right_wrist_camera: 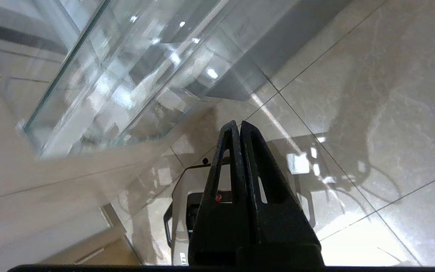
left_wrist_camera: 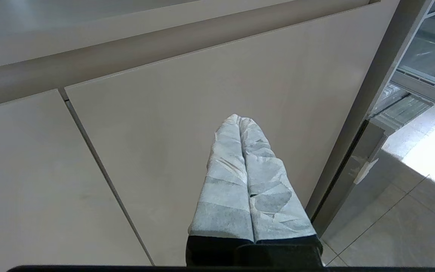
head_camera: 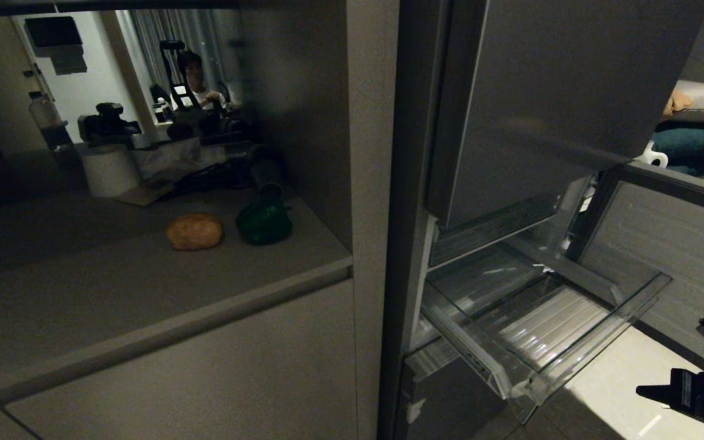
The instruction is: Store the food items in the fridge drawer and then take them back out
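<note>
Tan-brown potato point(head_camera: 195, 231) and glossy dark green pepper point(head_camera: 264, 222) on grey counter point(head_camera: 144, 287). Clear drawer point(head_camera: 596, 342); left fingers point(left_wrist_camera: 221, 173) pale grey, mottled.

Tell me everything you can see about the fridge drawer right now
The fridge drawer is a wide, shallow bin of clear plastic with a ribbed floor. It is pulled well out of the fridge, below the upper door, and hangs over the pale tiled floor. Nothing lies in it. Its front panel is clear plastic too. No gripper touches it: the right gripper, jaws shut, is low beside its front corner.
</note>
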You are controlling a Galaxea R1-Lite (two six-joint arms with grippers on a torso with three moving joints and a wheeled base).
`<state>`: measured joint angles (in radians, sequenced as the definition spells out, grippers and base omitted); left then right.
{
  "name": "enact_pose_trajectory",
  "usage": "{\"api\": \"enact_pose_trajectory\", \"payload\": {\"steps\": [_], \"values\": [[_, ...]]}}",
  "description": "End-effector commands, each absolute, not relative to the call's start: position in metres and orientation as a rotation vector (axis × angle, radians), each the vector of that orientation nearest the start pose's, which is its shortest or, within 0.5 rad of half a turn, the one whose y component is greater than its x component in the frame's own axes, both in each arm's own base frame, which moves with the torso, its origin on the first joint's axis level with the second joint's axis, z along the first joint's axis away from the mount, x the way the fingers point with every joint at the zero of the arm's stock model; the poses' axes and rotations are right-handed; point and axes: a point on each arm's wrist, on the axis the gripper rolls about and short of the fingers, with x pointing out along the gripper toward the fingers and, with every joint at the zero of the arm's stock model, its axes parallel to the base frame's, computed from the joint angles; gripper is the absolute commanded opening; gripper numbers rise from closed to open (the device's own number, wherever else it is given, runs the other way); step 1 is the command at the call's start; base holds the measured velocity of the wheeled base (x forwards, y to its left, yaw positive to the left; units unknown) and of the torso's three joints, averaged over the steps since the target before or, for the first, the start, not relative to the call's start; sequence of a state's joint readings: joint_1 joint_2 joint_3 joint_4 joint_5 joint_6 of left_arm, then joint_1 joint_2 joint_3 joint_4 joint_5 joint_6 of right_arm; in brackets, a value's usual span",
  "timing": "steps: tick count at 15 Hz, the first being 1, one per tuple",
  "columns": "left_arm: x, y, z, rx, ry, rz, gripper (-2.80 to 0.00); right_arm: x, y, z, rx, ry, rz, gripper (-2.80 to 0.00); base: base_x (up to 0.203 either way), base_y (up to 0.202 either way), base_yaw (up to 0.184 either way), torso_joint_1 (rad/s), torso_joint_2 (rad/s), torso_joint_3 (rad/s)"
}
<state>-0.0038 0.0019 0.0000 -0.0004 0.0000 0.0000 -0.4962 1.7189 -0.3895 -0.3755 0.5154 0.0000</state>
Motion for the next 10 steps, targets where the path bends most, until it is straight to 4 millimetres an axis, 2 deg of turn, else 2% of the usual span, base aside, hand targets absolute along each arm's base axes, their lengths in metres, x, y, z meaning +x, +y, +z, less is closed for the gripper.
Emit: {"api": "enact_pose_trajectory", "payload": {"steps": [1, 4, 10], "values": [[-0.023, 0.000, 0.076, 0.000, 0.002, -0.005, -2.80, 0.221, -0.095, 0.052, 0.464, 0.871, 0.057, -2.80, 0.000, 0.000, 0.000, 0.000, 0.00, 0.000], [-0.023, 0.000, 0.076, 0.000, 0.003, -0.003, -2.80, 0.250, -0.093, 0.047, 0.426, 0.847, 0.107, -2.80, 0.000, 0.000, 0.000, 0.000, 0.00, 0.000], [-0.023, 0.000, 0.076, 0.000, 0.003, -0.003, -2.80, 0.312, -0.083, 0.035, 0.349, 0.686, 0.195, -2.80, 0.000, 0.000, 0.000, 0.000, 0.00, 0.000]]}}
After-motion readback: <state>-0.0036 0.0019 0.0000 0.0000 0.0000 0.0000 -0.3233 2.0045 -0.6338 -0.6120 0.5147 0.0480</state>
